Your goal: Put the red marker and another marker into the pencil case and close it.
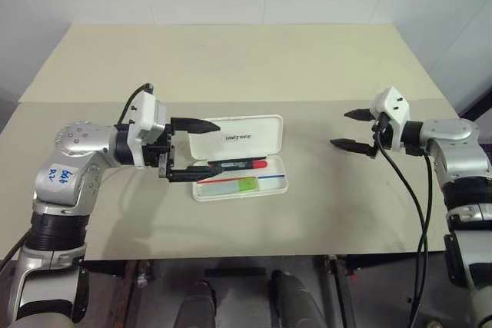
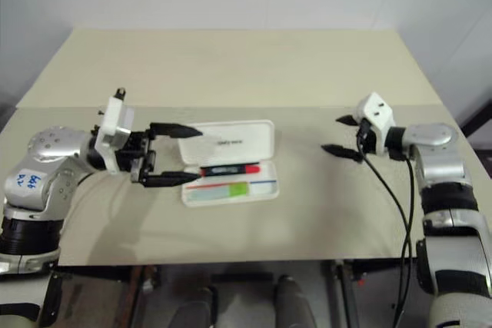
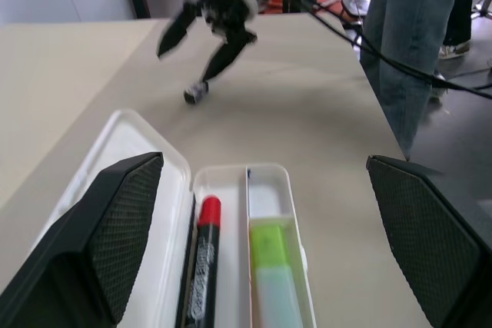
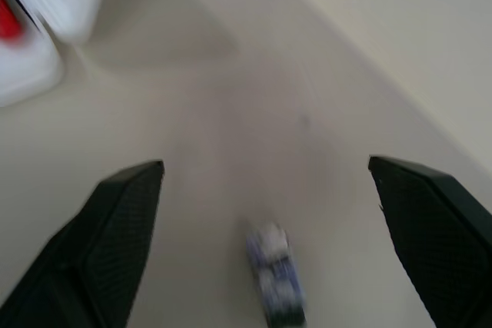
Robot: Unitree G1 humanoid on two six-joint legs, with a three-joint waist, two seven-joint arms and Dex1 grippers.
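Observation:
The white pencil case [image 1: 240, 135] lies open mid-table, its lid flat behind the tray. Both markers lie in the tray: the red marker [image 1: 244, 165] along the hinge side, and the pale blue-green marker [image 1: 235, 184] with its green end in the front compartment. The left wrist view shows the red marker [image 3: 204, 255] and the green-ended one [image 3: 270, 266] side by side, split by a divider. My left gripper [image 1: 201, 148] is open at the case's left end, pointing along it, one finger over the lid and one by the tray. My right gripper [image 1: 350, 129] hangs open, well right of the case.
A tiny grey-silver object [image 3: 195, 93] sits on the table under my right gripper, also seen between its fingers [image 4: 275, 282]. A person's legs in jeans [image 3: 400, 44] stand beside the table's right end. The tabletop [image 1: 231, 59] stretches wide behind the case.

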